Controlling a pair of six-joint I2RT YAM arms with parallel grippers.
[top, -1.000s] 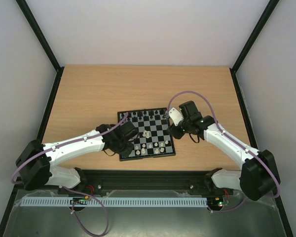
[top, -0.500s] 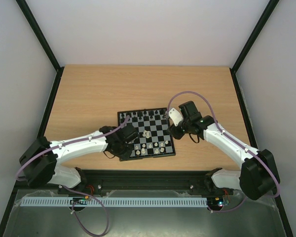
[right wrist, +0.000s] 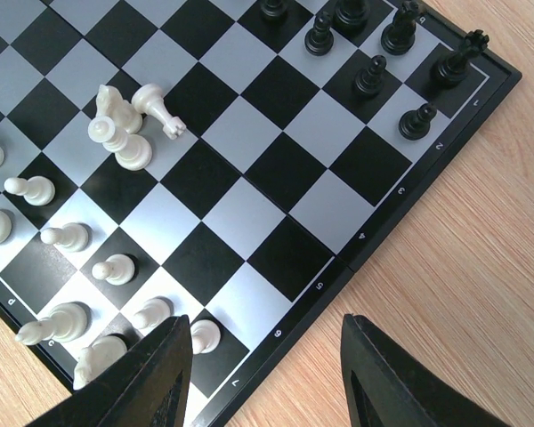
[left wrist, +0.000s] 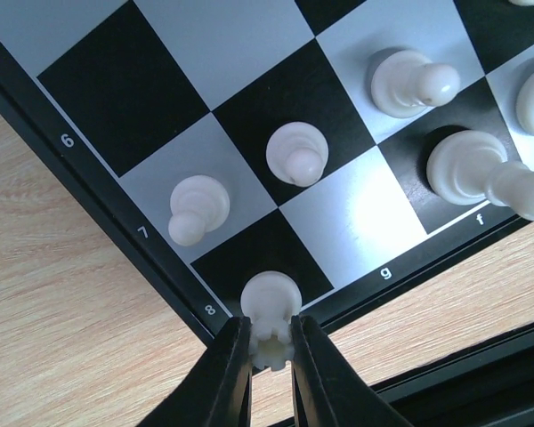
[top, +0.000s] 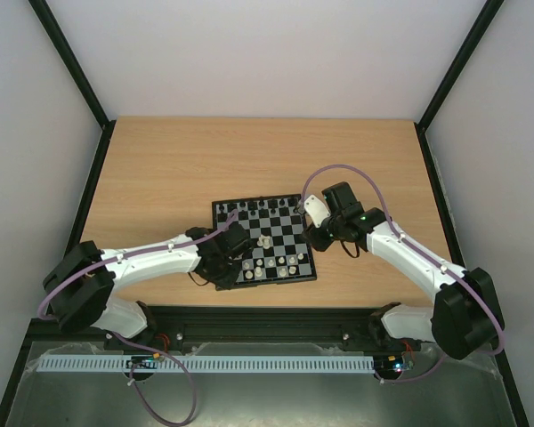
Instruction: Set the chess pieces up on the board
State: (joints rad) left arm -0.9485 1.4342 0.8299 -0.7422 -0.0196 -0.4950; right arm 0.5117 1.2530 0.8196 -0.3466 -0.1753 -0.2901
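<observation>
At the near-left corner of the board (top: 267, 281) | my left gripper (left wrist: 271, 360) has slid nearer since a second ago, fingers pinched on a cream-white piece (left wrist: 271, 301) at the corner square | black pieces (right wrist: 371, 76) line the far rows | right gripper (right wrist: 267, 374) unmoved beside the board's right edge, fingers spread wide, holding nothing.

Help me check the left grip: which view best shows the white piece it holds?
The left wrist view: the white piece fills the foreground, pinched in the left gripper at the corner of the board. The top view hides it under that gripper. The right wrist view doesn't show it.
</observation>
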